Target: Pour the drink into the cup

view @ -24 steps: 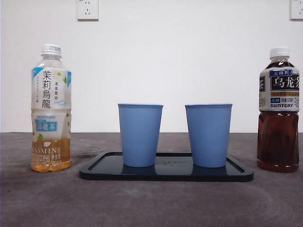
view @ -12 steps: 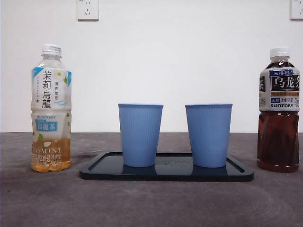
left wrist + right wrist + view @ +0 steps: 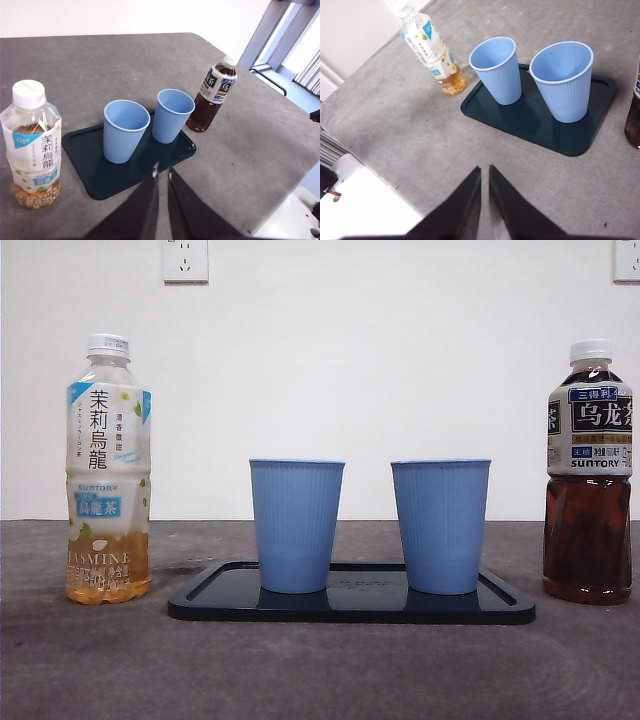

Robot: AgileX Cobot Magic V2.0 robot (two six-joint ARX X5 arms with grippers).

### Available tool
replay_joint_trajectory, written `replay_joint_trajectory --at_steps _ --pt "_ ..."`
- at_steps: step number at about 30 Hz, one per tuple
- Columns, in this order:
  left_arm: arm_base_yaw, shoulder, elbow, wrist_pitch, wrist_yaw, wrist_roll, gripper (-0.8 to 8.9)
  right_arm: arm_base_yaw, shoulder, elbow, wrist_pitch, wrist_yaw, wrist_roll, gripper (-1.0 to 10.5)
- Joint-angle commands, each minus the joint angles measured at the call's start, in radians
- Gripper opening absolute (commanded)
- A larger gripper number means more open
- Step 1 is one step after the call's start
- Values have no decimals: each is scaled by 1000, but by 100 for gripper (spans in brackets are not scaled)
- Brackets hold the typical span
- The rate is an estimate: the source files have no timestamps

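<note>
Two empty blue ribbed cups stand upright on a dark tray: the left cup and the right cup. A jasmine tea bottle with a white cap, about a quarter full of pale tea, stands left of the tray. A nearly full dark oolong bottle stands to the right. My left gripper hangs shut and empty, high above the table before the tray, as does my right gripper. Neither arm shows in the front view.
Both wrist views show the grey table's edges, with floor beyond them. A white wall with two sockets stands behind the table.
</note>
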Motion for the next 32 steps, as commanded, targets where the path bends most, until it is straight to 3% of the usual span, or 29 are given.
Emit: replay_joint_trajectory --at_steps 1,5,11,13,19,25,32 --pt "-6 4 15 16 2 2 28 6 3 14 7 -3 -5 23" --pt "17 1 14 18 2 2 28 6 3 14 7 -3 -5 23" --pt "198 -16 -41 82 1 17 28 6 3 14 7 -3 -5 23" --pt "288 -49 -103 132 1 63 28 6 3 14 7 -3 -5 23" --pt "476 -182 -381 364 1 74 28 6 3 14 7 -3 -5 23" --pt "549 -330 -643 476 1 75 28 6 3 14 7 -3 -5 23" --pt "554 -410 -803 583 -11 78 28 6 3 14 7 -3 -5 23"
